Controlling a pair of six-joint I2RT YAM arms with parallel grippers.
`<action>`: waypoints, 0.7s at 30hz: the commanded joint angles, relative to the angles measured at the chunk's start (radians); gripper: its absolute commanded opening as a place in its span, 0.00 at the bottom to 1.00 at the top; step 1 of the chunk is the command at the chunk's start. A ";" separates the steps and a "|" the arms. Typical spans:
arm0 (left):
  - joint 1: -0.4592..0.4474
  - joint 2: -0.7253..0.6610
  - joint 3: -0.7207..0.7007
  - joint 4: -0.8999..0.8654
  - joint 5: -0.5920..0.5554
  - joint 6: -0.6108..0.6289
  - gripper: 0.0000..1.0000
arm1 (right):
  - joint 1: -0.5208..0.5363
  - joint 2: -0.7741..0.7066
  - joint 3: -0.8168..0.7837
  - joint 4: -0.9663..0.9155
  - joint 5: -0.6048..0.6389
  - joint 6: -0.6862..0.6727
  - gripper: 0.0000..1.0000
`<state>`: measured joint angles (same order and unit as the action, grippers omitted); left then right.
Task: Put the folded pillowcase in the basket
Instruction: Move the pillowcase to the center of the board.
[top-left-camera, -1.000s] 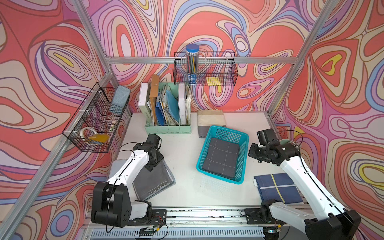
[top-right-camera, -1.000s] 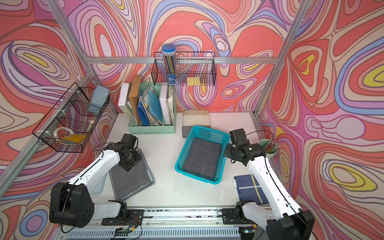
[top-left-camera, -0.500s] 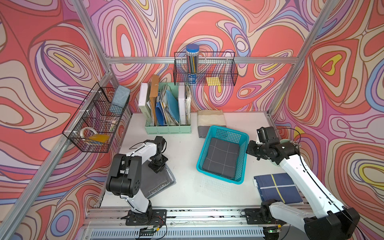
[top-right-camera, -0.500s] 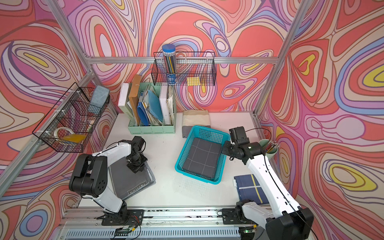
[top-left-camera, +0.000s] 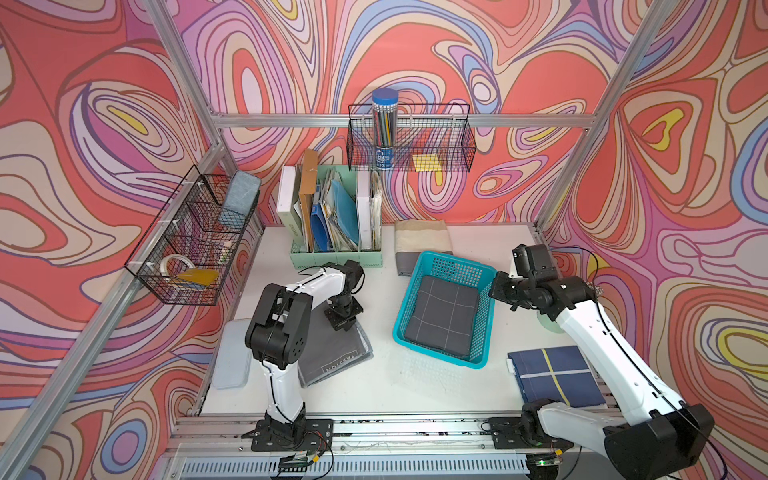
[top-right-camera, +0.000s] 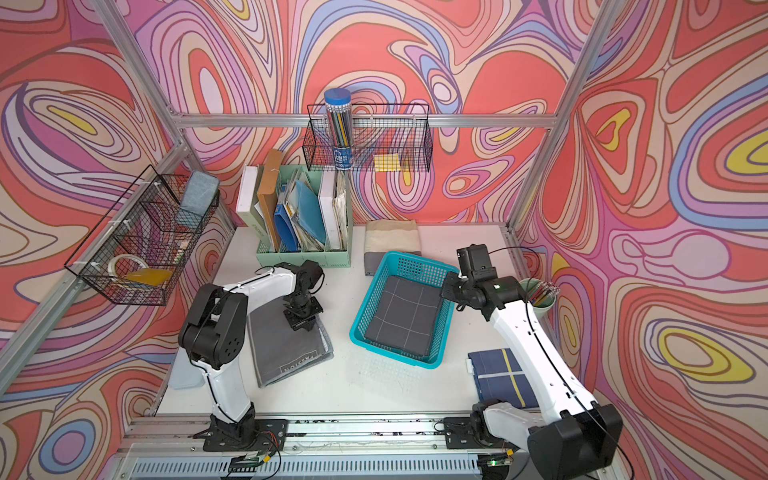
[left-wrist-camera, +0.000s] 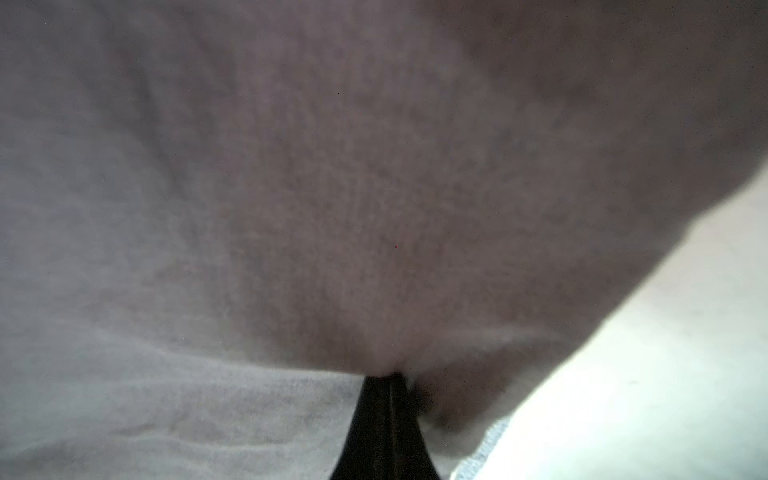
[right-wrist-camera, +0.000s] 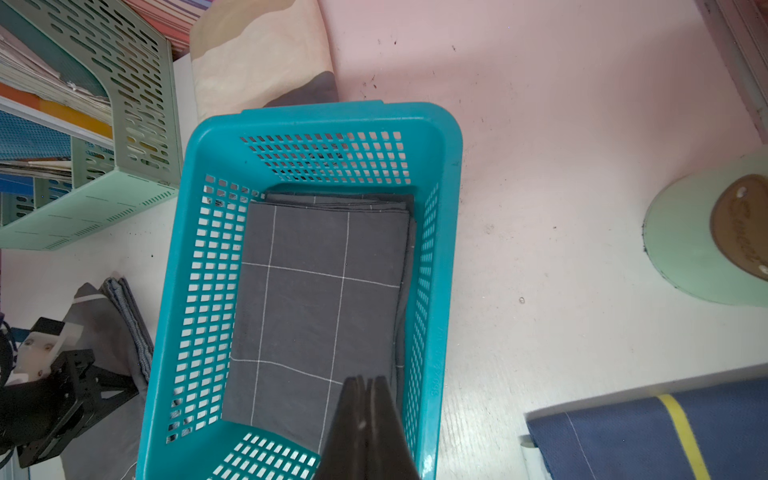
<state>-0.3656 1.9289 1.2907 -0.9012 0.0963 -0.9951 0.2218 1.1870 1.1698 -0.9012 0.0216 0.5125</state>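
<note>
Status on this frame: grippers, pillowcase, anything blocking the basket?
Left gripper shut on grey pillowcase, lying on table. Right gripper shut, empty, at basket rim. Checked pillowcase already lies in basket.

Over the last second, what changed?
The left arm raised its elbow; the left claw swung down and shut, pinching the grey pillowcase. The right claw, shut, edged slightly toward the basket. Basket and the checked cloth inside it stayed put.
</note>
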 joint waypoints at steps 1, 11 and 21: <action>-0.048 0.083 0.050 0.192 0.115 0.011 0.00 | -0.002 0.002 0.000 0.019 -0.006 -0.007 0.00; -0.084 0.082 0.203 0.111 0.079 0.083 0.00 | 0.114 0.047 -0.022 0.078 -0.055 0.048 0.00; -0.085 -0.305 -0.032 0.172 -0.031 0.227 0.68 | 0.375 0.300 0.043 0.191 -0.032 0.101 0.44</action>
<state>-0.4511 1.7401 1.3003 -0.7567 0.1249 -0.8410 0.5663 1.4258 1.1664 -0.7635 -0.0208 0.5919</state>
